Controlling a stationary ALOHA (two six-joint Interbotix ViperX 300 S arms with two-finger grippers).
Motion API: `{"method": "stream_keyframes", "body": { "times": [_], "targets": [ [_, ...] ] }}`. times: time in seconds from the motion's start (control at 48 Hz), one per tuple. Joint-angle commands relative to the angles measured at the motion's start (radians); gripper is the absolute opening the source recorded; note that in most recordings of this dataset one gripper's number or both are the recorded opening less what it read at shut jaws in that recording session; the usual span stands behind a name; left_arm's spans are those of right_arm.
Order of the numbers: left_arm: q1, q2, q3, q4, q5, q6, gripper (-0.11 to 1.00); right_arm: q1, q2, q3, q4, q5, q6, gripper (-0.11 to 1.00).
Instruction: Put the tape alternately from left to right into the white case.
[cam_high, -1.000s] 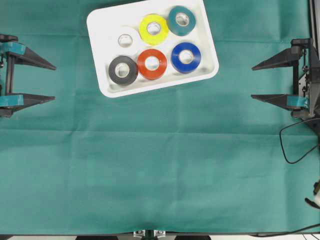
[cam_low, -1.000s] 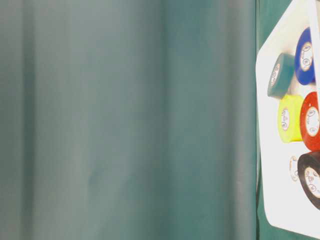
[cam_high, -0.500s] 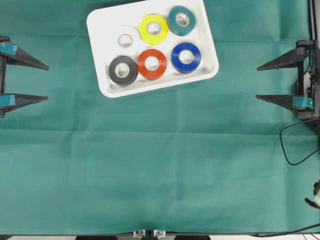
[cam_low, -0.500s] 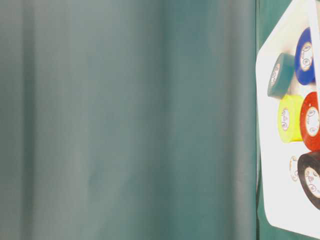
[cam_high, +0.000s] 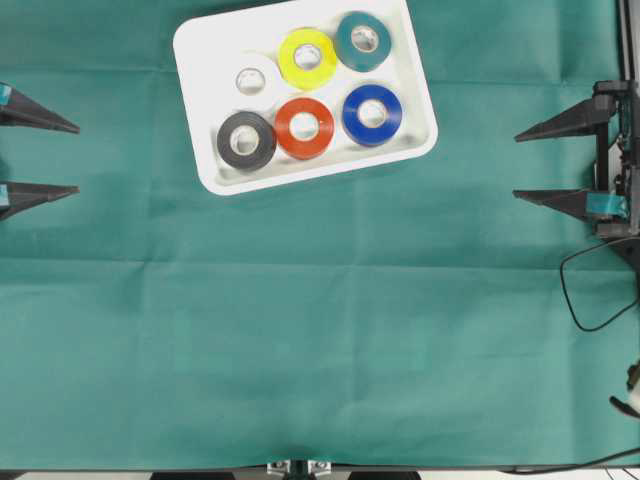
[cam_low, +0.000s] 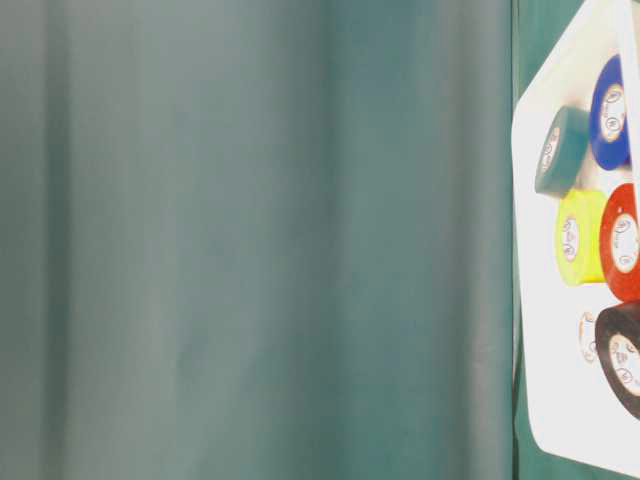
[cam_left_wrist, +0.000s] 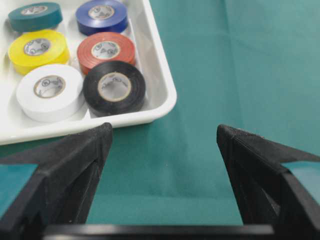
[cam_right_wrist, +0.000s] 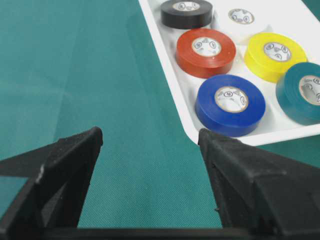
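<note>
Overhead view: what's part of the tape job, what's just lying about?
Job:
- white case
- six tape rolls, all in the case: white roll, yellow roll, teal roll, black roll, red roll, blue roll
- left gripper and right gripper, jaws open, empty

Lying about:
- green cloth
- black cable by the right edge

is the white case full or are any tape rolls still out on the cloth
Full: six rolls lie flat inside the white case, two rows of three; none shows on the cloth.

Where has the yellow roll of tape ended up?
In the overhead view the yellow roll lies in the white case's far row, between the white roll and the teal roll.
</note>
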Motion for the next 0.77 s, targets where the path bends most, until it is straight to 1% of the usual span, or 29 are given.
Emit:
{"method": "stream_keyframes", "body": {
  "times": [0.0, 0.167, 0.75],
  "targets": [
    [0.003, -0.009, -0.005, -0.002, 0.012, 0.002, 0.81, -0.002, 0.012, -0.015, 0.003, -0.003, 0.002, 0.86],
    [0.006, -0.032, 0.003, -0.002, 0.038, 0.002, 0.81, -0.002, 0.012, -0.015, 0.003, -0.003, 0.002, 0.86],
    [0.021, -0.038, 0.018, -0.002, 0.040, 0.002, 0.81, -0.002, 0.012, -0.008, 0.003, -0.003, 0.002, 0.86]
  ]
}}
